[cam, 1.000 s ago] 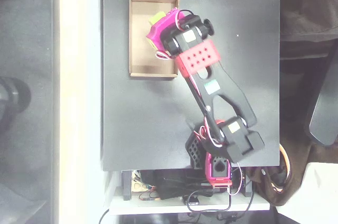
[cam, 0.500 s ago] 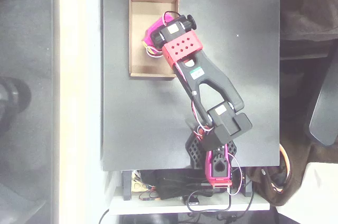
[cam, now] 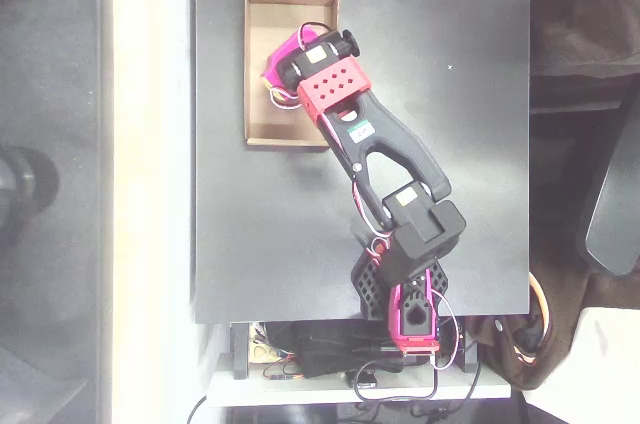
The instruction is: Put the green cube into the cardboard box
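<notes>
A shallow rectangular tan cardboard box (cam: 262,64) with low walls is seen in the overhead view lying on a matte black square table (cam: 450,144), near the table's upper left corner, with its long side running up and down the picture. The black, red and magenta robot arm (cam: 375,149) is stretched from its base at the table's lower edge up and to the left, so that its wrist and a red perforated plate (cam: 333,92) are placed over the right half of the box. The magenta gripper (cam: 278,72) is pointed down into the middle of the box, above the light brown floor, and most of it is covered by the wrist housing. Whether its fingers are spread or pressed together cannot be told from this angle, since they are hidden under the arm's own body. The small lime green cube cannot be made out; its place is masked by the gripper and wrist, so it cannot be told whether it is held or lying on the box floor. White and red wires are looped beside the wrist.
</notes>
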